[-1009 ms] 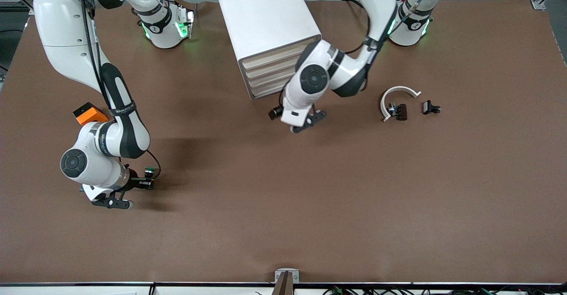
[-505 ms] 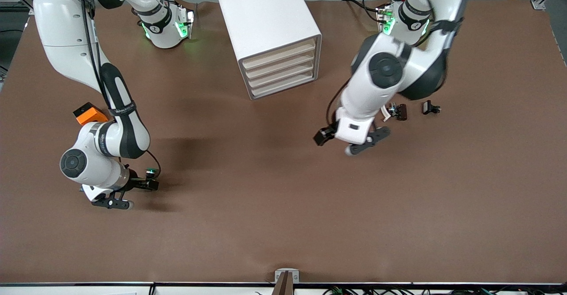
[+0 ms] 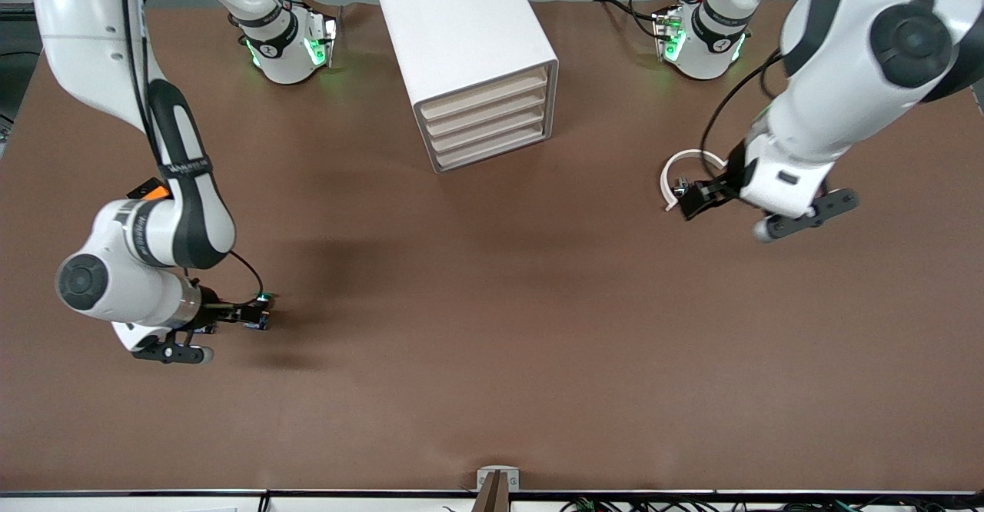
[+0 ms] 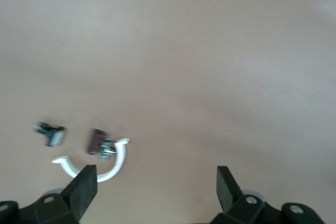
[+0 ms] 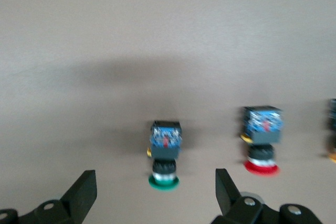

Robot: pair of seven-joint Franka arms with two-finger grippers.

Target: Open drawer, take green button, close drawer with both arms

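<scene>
The green-capped button (image 5: 164, 157) lies on its side on the brown table, free, just ahead of my right gripper (image 5: 155, 178), which is open and touches nothing. In the front view the button (image 3: 261, 315) shows as a small dark piece beside the right gripper (image 3: 223, 321), toward the right arm's end of the table. All four cream drawers (image 3: 486, 116) of the white cabinet (image 3: 457, 28) are shut. My left gripper (image 4: 156, 170) is open and empty. It hangs over the table by a white ring, and the left gripper (image 3: 757, 208) is well away from the cabinet.
A red-capped button (image 5: 261, 140) lies beside the green one, and another (image 5: 333, 129) shows at the picture's edge. A white open ring (image 3: 686, 164) and small dark parts (image 4: 100, 142) lie toward the left arm's end. An orange block (image 3: 154, 189) peeks out by the right arm.
My right gripper has opened, let go of the green button and drawn back a little. The left arm swung from in front of the cabinet out toward its own end of the table.
</scene>
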